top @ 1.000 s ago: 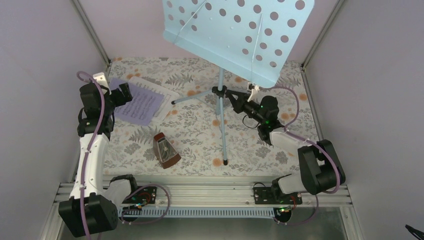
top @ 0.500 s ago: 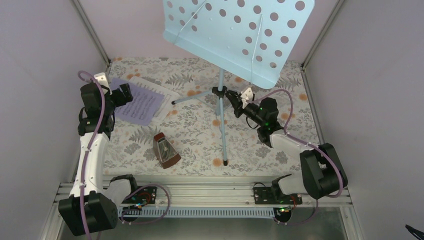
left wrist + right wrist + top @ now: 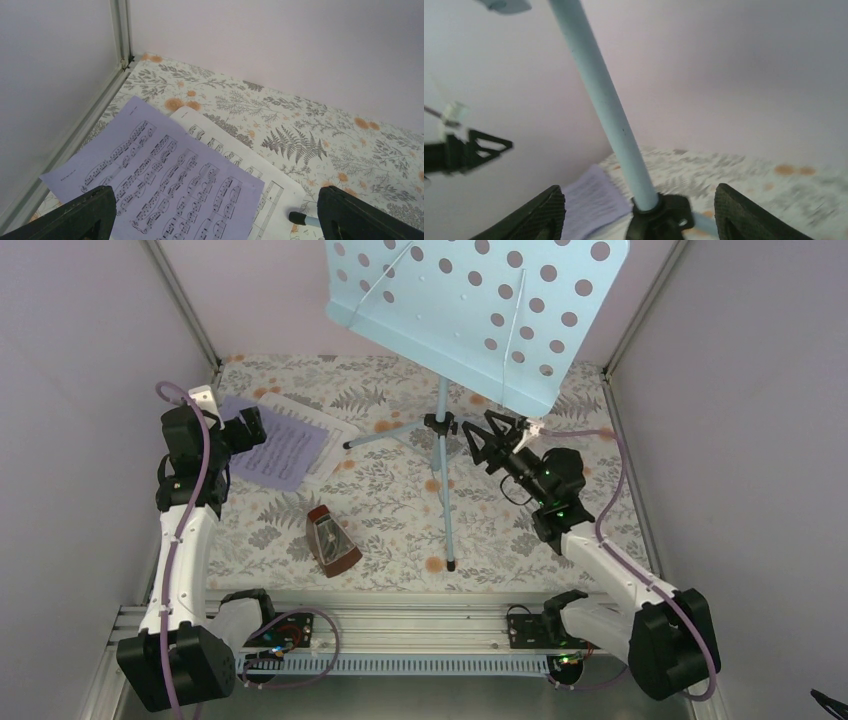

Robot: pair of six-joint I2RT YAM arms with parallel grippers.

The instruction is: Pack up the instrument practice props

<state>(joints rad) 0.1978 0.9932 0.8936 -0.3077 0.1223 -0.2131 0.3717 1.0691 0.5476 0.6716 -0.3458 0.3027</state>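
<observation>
The light-blue music stand stands upright, with its perforated desk point(image 3: 480, 310) high at the back and its pole point(image 3: 441, 400) running down to a black tripod hub point(image 3: 440, 423). My right gripper point(image 3: 482, 445) is open just right of that hub. In the right wrist view the pole point(image 3: 609, 110) and hub point(image 3: 664, 215) sit between the spread fingers point(image 3: 536, 215), untouched. My left gripper point(image 3: 250, 427) hangs open over the sheet music, a lavender page point(image 3: 165, 180) lying on a white page point(image 3: 240, 160). The reddish-brown metronome point(image 3: 330, 540) stands upright near the front.
The floral cloth point(image 3: 390, 510) is boxed in by walls on the left, back and right. One stand leg point(image 3: 448, 520) runs toward the front edge, and another leg's black tip point(image 3: 305, 218) rests on the white page. An aluminium rail point(image 3: 420, 625) crosses the near edge.
My right gripper has opened and drawn back to the right, away from the stand's hub, and its arm has swung rightward. The left arm, pages and metronome have not moved.
</observation>
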